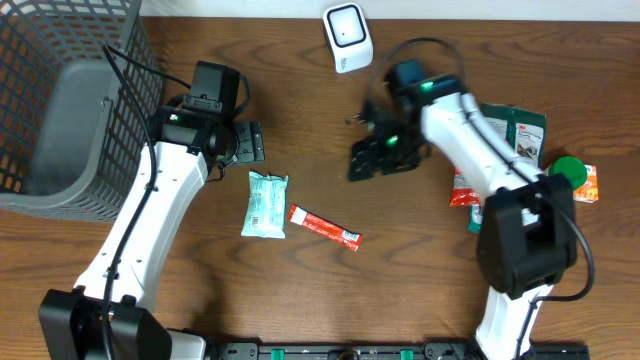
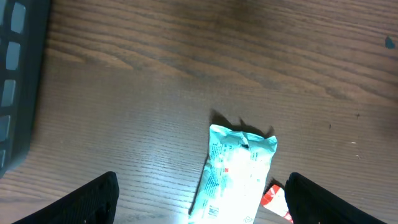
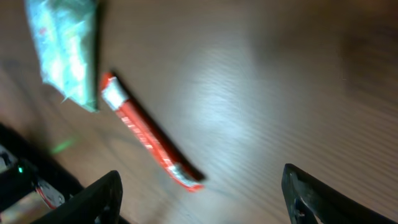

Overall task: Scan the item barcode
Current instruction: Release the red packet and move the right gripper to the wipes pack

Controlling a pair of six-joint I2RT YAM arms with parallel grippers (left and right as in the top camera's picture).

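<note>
- Brown wood-grain table [image 1: 420, 300] carries everything, and the overhead view takes in both arms.
- Pale teal plastic packet [image 1: 265, 204] lies flat on the table, left of centre, printed face up. The print is too small to read but a barcode can be made out.
- Red foil stick sachet [image 1: 325, 227] lies on the table just to the right of the teal packet, slanted. Its left end is close to the packet's lower corner; whether they touch, I cannot tell.
- White box-shaped barcode scanner [image 1: 347, 37] stands at the far edge, near the middle, well apart from both items.
- Left gripper [image 2: 202, 179] has its fingers spread wide with nothing clamped. It hovers over the wood just beyond the packet's far end. In the left wrist view the packet lies on the table below, between the two fingertips.
- Right gripper [image 3: 200, 174] has its fingers apart and is empty. Overhead, it sits between the scanner and the sachet. The right wrist view is blurred, showing the sachet and one end of the packet on bare wood.
- Grey wire-mesh basket [image 1: 60, 100] occupies the far left corner, beside the left arm.
- Right edge holds a heap partly hidden by the right arm: green pouch [image 1: 520, 130], round green lid [image 1: 568, 172], orange carton [image 1: 588, 183].
</note>
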